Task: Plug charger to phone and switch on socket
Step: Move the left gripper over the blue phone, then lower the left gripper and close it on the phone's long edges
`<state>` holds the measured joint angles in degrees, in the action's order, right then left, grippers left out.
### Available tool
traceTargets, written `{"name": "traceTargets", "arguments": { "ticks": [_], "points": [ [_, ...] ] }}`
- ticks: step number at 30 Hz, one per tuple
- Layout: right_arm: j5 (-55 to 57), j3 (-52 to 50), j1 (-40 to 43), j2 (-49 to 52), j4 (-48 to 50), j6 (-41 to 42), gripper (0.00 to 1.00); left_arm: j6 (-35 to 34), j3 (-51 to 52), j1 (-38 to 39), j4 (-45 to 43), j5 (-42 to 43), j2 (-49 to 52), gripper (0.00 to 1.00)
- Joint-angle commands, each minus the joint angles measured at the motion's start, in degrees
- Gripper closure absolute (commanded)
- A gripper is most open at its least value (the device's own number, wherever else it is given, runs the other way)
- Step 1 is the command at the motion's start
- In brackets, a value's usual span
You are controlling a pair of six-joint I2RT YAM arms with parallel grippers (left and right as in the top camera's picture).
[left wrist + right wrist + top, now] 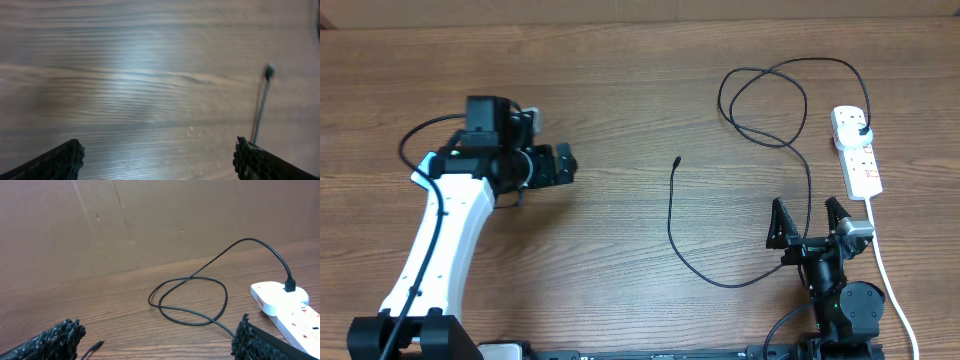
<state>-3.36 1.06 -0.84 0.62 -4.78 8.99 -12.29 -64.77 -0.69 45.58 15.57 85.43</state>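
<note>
The black charger cable [672, 215] lies looped across the table's right half. Its connector tip [678, 160] points up near the middle, and its black plug [863, 131] sits in the white power strip socket [857, 152] at the far right. The phone is partly in view under my left arm. My left gripper [563, 165] is open over bare wood left of the tip; the left wrist view shows the tip [269, 71] ahead at right. My right gripper [809, 222] is open at the front right, straddling the cable. The right wrist view shows the loop [190, 300], tip [97, 344] and socket [285, 302].
The socket's thick white cord [890, 285] runs down the right edge toward the front. A brown cardboard wall [150, 220] stands behind the table's far edge.
</note>
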Motion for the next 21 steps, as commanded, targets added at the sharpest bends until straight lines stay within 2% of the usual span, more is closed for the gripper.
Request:
{"name": "traceTargets", "arguments": {
  "ticks": [1, 5, 8, 9, 13, 18, 21],
  "points": [
    [0.74, -0.61, -0.33, -0.46, 0.15, 0.15, 0.00, -8.94, -1.70, -4.92, 0.02, -2.54, 0.42, 0.00],
    [0.74, -0.61, -0.33, -0.46, 0.13, 0.15, 0.00, -12.81, -1.70, -10.40, 0.00, -3.45, 0.55, 0.01],
    [0.74, -0.61, -0.33, -0.46, 0.15, 0.15, 0.00, -14.62, -2.14, -14.16, -0.17, -3.91, 1.20, 0.07],
    [0.74, -0.61, -0.33, -0.46, 0.15, 0.15, 0.00, -14.58, -3.04, -15.06, 0.74, -3.65, 1.84, 0.07],
    [0.74, -0.61, -0.33, -0.46, 0.15, 0.15, 0.00, -13.18, -12.31, -17.16, 9.73, -5.55, 8.24, 0.00],
    [0.74, -0.61, -0.33, -0.46, 0.15, 0.15, 0.00, -13.22, -28.52, -17.18, 25.11, -13.03, 19.78, 0.00],
    [0.74, -0.61, -0.33, -0.46, 0.15, 0.15, 0.00, -13.81, -32.33, -17.84, 27.50, -13.20, 24.11, 0.00]
  ]
}}
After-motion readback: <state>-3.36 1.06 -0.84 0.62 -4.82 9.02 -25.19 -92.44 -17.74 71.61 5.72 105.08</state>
